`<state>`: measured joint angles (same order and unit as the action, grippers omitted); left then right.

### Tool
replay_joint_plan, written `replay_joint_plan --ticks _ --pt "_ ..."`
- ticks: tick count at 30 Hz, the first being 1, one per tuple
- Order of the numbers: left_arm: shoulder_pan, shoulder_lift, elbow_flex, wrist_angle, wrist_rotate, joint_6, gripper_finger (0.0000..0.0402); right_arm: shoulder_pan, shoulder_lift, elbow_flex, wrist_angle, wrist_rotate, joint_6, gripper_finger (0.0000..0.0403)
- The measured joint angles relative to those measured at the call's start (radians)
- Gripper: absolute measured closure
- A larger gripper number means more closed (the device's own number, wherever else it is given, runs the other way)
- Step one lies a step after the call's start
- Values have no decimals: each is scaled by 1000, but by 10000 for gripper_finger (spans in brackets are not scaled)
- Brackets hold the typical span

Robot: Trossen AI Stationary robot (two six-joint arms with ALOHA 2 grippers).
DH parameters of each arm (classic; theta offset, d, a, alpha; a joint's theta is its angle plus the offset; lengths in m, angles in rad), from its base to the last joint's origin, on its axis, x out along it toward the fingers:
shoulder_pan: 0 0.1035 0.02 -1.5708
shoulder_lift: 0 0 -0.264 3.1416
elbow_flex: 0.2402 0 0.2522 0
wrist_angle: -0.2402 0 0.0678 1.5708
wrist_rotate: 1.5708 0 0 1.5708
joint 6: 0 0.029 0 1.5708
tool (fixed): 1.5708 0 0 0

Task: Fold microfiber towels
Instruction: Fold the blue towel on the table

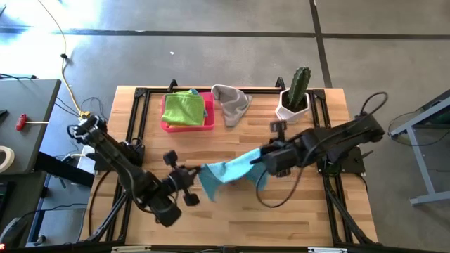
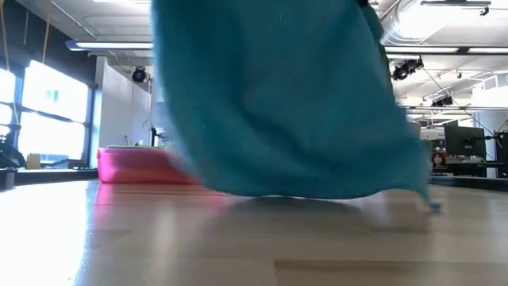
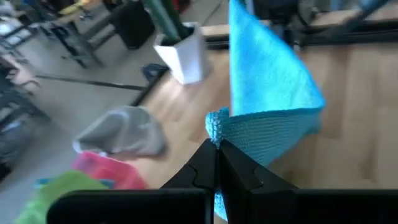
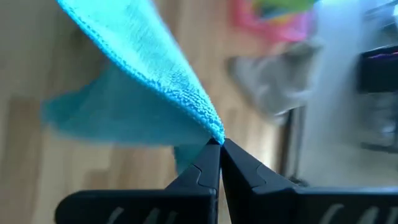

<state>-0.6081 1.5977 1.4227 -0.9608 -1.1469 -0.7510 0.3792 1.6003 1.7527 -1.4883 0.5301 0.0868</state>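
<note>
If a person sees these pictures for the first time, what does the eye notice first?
First is the blue towel, stretched in the air above the table's middle between the left gripper and the right gripper, each shut on one corner. Next is the pink tray at the far edge, with green and yellow towels piled in it. Beside it lie a crumpled grey towel and a potted cactus.

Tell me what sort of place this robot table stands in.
Probably an open lab or workshop: bare concrete floor around the wooden table, exposed ceiling ducts, and desks with monitors behind.
</note>
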Motion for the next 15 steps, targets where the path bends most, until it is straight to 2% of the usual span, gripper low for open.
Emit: replay_joint_plan --ticks 5,8,15 --pt "42 -61 0 -38 -104 -41 399 23 -62 0 76 207 3 403" --pt "70 -85 0 -46 -160 -59 399 23 -56 0 51 292 -32 403" --pt "118 -138 1 -135 -201 -78 399 3 -36 -8 -79 273 95 403"
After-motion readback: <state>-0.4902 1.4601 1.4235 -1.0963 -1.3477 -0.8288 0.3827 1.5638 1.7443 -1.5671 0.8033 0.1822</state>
